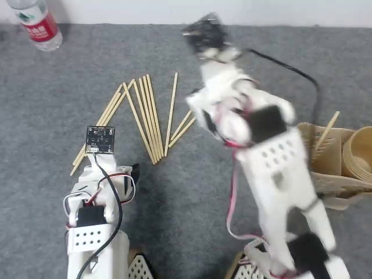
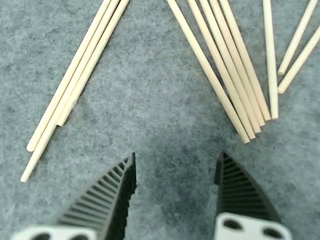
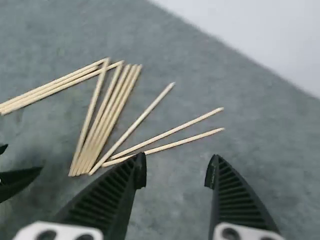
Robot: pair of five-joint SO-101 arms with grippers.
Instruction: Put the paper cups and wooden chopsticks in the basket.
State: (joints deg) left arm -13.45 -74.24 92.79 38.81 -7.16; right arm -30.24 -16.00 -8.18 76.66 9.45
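Right claw [image 3: 177,157], spread and empty, faces loosely fanned chopsticks [image 1: 148,116]; it could pinch several, spilling them before the three-o'clock basket [image 1: 334,180].

Grey, felt-covered desk [image 1: 46,122]. On it: wooden chopsticks [image 1: 148,116] fanned loosely near the middle, plastic bottle [image 1: 38,23] at the far left corner, basket [image 1: 325,163] at the right edge.

Plastic bottle [image 1: 38,23], red label, standing on grey carpet [image 1: 46,116], far corner.
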